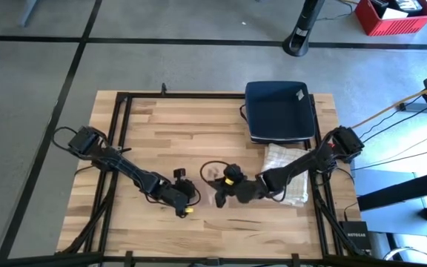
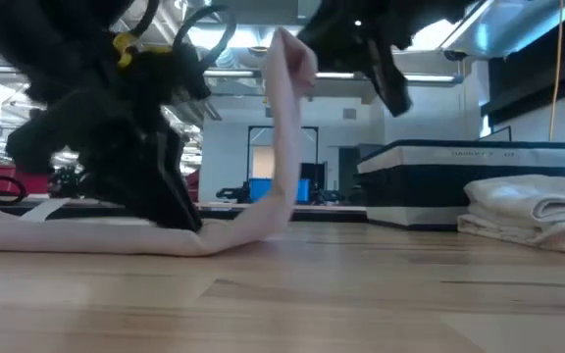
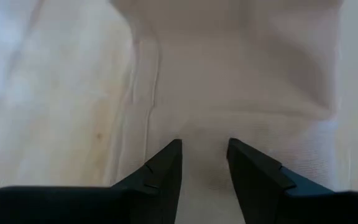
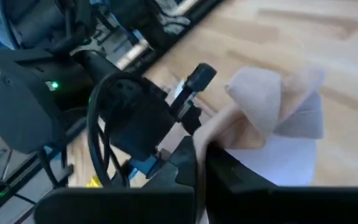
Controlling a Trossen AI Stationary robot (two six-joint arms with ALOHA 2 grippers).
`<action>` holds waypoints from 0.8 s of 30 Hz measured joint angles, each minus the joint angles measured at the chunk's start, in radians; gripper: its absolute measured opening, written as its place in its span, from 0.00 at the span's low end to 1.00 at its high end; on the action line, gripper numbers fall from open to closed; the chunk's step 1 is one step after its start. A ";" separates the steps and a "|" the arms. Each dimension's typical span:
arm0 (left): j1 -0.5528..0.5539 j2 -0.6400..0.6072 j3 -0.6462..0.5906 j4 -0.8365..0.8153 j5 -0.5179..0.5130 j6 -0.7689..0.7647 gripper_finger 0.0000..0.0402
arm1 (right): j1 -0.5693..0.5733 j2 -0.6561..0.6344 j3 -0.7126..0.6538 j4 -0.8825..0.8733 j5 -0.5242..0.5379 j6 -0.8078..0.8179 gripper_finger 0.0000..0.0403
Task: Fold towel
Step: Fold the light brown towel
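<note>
Table (image 1: 169,130): pale wood planks with a dark frame along the edges; carries everything below.
Bin (image 1: 279,111): dark blue, open-topped, at the far right part of the table; in the low view it stands behind the folded stack.
Stack (image 1: 286,169): folded white towels on the table just in front of the bin, partly under the right arm; in the low view it lies at the right, flat and layered (image 2: 533,216).
Towel (image 2: 282,137): pale pink cloth near the front middle of the table. One part lies flat on the wood (image 2: 77,235), the other rises in a steep curve to a lifted corner. In the high view only a small piece shows (image 1: 212,175) between the two claws.
Left claw (image 1: 181,199): low on the table, front middle, just left of the towel. Wrist view shows its fingers (image 3: 160,174) slightly parted over the flat cloth (image 3: 241,81), with cloth showing in the gap; not gripping.
Right claw (image 1: 224,191): raised above the table, just right of the left claw. Wrist view shows it closed on the towel's lifted corner (image 4: 272,106), the cloth bunched and standing up from the fingers (image 4: 229,171).
Left arm, seen from right wrist: its dark wrist body and cables close beside the held corner (image 4: 135,118).
</note>
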 joint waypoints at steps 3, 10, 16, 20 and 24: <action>-0.004 -0.066 0.056 -0.165 -0.001 -0.025 0.31 | -0.019 0.000 0.000 0.046 -0.026 -0.054 0.03; -0.133 -0.221 0.072 -0.528 0.050 -0.329 0.31 | -0.038 0.000 0.000 0.065 -0.067 -0.084 0.02; -0.267 -0.192 -0.060 -0.480 0.028 -0.532 0.31 | -0.051 0.024 0.000 0.167 -0.091 -0.082 0.02; -0.268 -0.172 -0.138 -0.357 -0.052 -0.583 0.31 | -0.073 0.099 0.049 0.226 -0.138 -0.072 0.02; -0.260 -0.171 -0.169 -0.292 -0.080 -0.576 0.31 | -0.092 0.185 0.153 0.230 -0.159 -0.073 0.02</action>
